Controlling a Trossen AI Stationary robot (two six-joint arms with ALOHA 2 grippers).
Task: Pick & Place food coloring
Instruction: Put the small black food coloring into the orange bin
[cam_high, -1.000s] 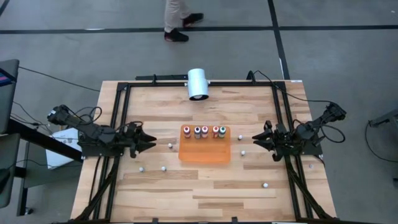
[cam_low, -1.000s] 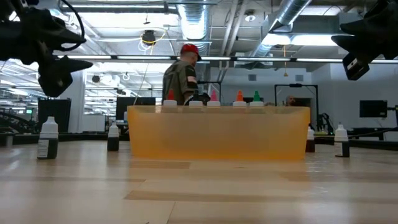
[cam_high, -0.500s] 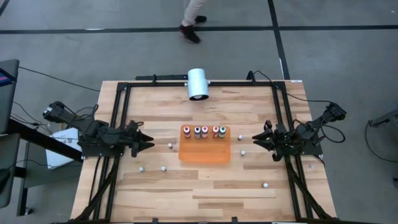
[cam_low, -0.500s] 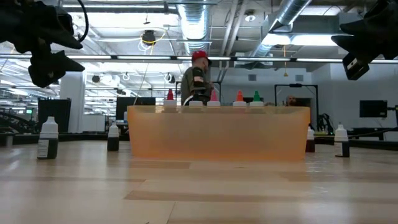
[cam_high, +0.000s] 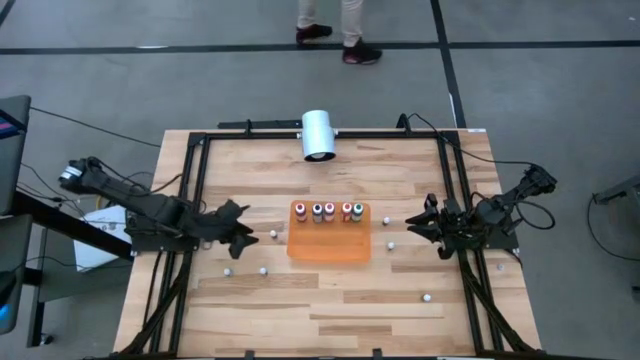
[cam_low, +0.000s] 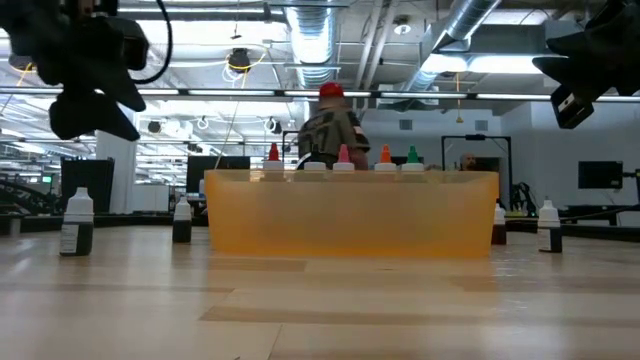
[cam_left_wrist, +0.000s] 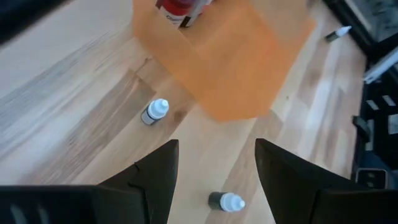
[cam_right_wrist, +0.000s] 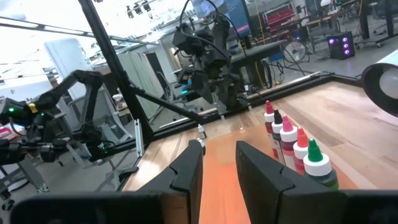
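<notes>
Several tiny food coloring bottles (cam_high: 329, 210) with coloured tops stand upright in a row in the far part of the orange tray (cam_high: 328, 245). More small white-capped bottles stand loose on the table, such as one (cam_high: 272, 235) just left of the tray. My left gripper (cam_high: 246, 224) hangs open above the table left of the tray. Its wrist view looks down on two loose bottles (cam_left_wrist: 154, 112) (cam_left_wrist: 226, 201) and the tray's corner (cam_left_wrist: 230, 62). My right gripper (cam_high: 410, 221) waits open to the right of the tray, level with the bottle row (cam_right_wrist: 291, 142).
A large white cylinder (cam_high: 318, 134) lies at the table's far edge. Loose bottles dot the wood on both sides of the tray (cam_high: 391, 245) (cam_high: 227, 270) (cam_high: 427, 297). A black frame (cam_high: 195, 180) borders the table. A person (cam_low: 330, 130) walks beyond the far edge.
My left gripper has moved toward the table's right, nearer the tray and the loose bottle beside it, with its arm stretched out further. The person beyond the far edge has walked to the right. The bottles and the right arm have stayed put.
</notes>
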